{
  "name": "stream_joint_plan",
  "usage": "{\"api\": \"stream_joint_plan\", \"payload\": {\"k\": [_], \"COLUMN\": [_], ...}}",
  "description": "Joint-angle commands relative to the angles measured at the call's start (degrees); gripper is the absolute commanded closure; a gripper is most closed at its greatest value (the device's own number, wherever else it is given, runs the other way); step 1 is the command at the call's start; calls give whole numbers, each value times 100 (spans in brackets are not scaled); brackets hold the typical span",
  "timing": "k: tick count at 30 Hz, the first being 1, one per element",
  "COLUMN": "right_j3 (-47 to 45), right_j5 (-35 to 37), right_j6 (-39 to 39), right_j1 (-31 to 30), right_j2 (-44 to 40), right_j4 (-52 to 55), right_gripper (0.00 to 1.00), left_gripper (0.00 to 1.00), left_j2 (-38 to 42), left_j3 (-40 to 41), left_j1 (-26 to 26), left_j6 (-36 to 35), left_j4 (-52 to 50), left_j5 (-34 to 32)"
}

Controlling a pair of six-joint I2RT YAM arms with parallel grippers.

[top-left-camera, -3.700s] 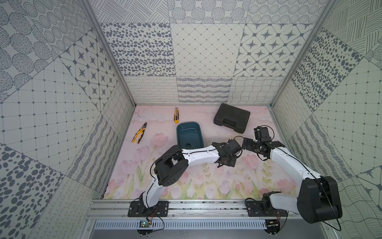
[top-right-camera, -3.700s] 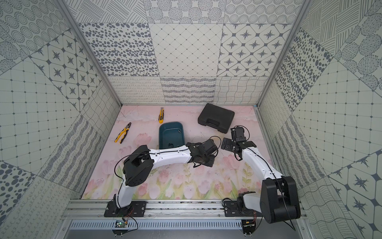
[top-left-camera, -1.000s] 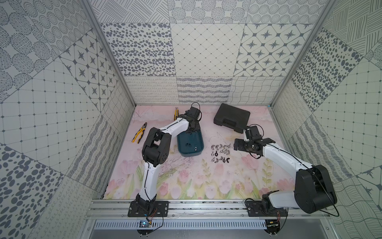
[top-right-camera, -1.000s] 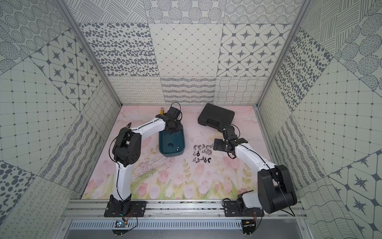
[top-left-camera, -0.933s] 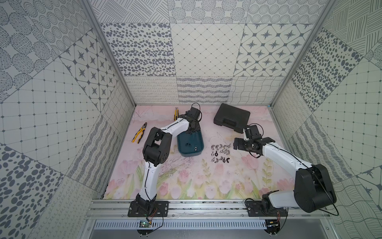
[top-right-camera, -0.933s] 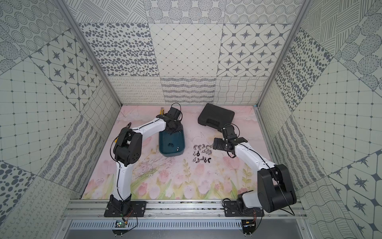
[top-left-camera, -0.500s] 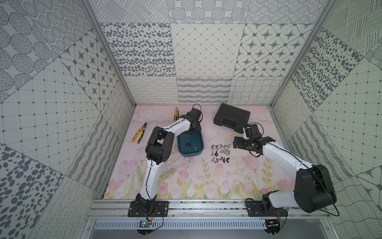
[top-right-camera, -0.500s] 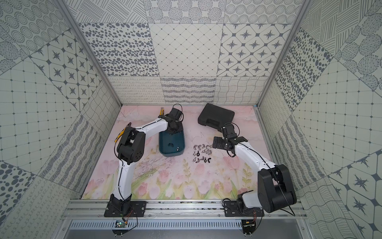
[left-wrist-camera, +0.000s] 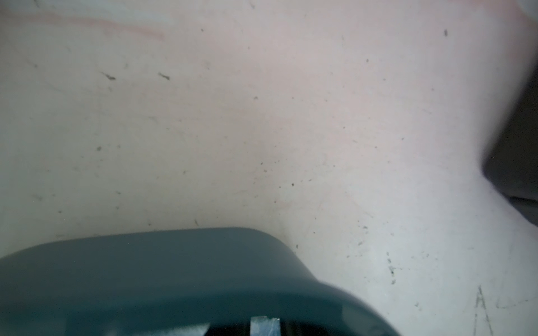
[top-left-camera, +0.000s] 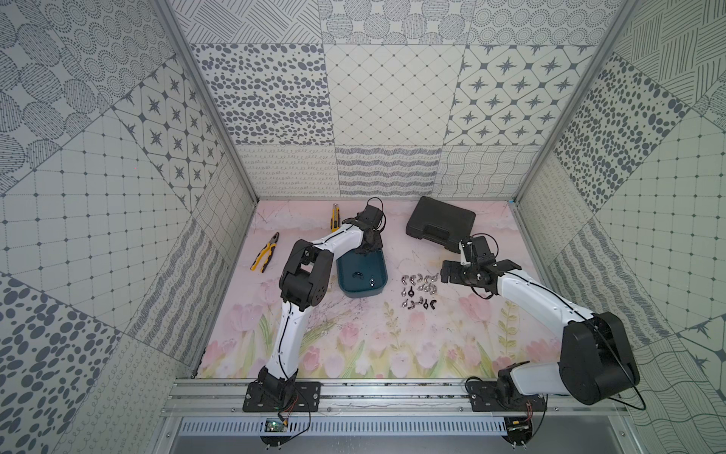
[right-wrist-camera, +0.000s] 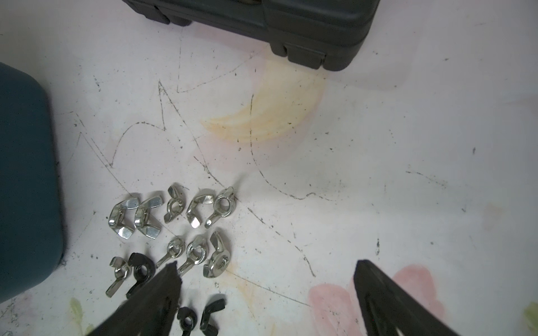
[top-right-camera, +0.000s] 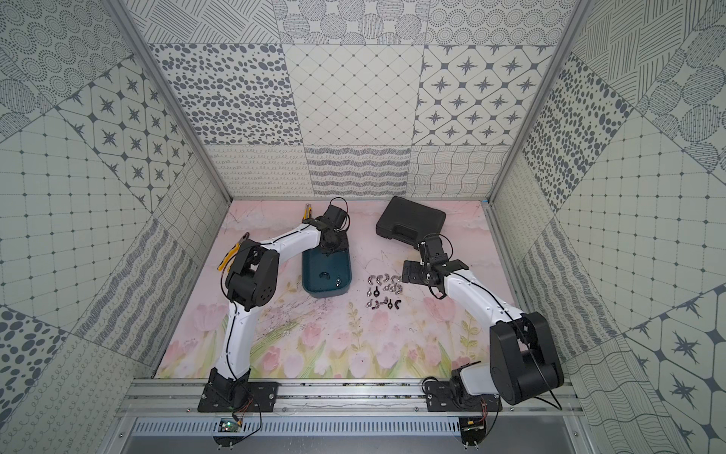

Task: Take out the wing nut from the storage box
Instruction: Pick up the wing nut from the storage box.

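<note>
Both top views: box [top-left-camera: 362,293] [top-right-camera: 326,293] left of centre on mat [top-left-camera: 353,338], black nut [top-left-camera: 356,274] and silver nut [top-left-camera: 371,281] inside. Left gripper [top-left-camera: 370,247] at box's far end; fingers nearly closed. Right gripper [top-left-camera: 447,272] just right of loose nuts [top-left-camera: 418,291].
Left wrist: box rim [left-wrist-camera: 174,270], mat and part of black case, blurred.
Right wrist: right gripper [right-wrist-camera: 266,266] fingers wide apart, nothing held, above loose nuts [right-wrist-camera: 180,227].
</note>
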State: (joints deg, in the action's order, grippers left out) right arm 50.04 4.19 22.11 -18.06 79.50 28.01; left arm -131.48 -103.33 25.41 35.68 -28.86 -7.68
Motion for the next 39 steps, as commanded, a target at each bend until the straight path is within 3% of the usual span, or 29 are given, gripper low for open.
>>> {"api": "stream_joint_plan", "payload": {"k": [1, 11, 24, 32, 39], "right_j3": [57, 19, 384, 282, 243], "right_j5": [56, 38, -10, 164, 261], "right_j6": [15, 32, -92, -85, -101], "right_j1": [-44, -105, -161, -156, -111], "right_j2": [-160, -236, 36, -123, -207], "right_j4": [-105, -85, 47, 112, 248], "right_gripper": [3, 3, 3, 3, 3], "left_gripper": [84, 96, 99, 99, 98], "left_j2": [-49, 439, 1947, 3161, 3459], "left_j3": [-43, 410, 1570, 2230, 2484], "left_j1": [-16, -15, 219, 1036, 2024], "left_j6": [-218, -209, -278, -393, -472], "left_j4": [-470, -305, -51, -34, -146], "left_j5": [-168, -190, -216, -295, -400]}}
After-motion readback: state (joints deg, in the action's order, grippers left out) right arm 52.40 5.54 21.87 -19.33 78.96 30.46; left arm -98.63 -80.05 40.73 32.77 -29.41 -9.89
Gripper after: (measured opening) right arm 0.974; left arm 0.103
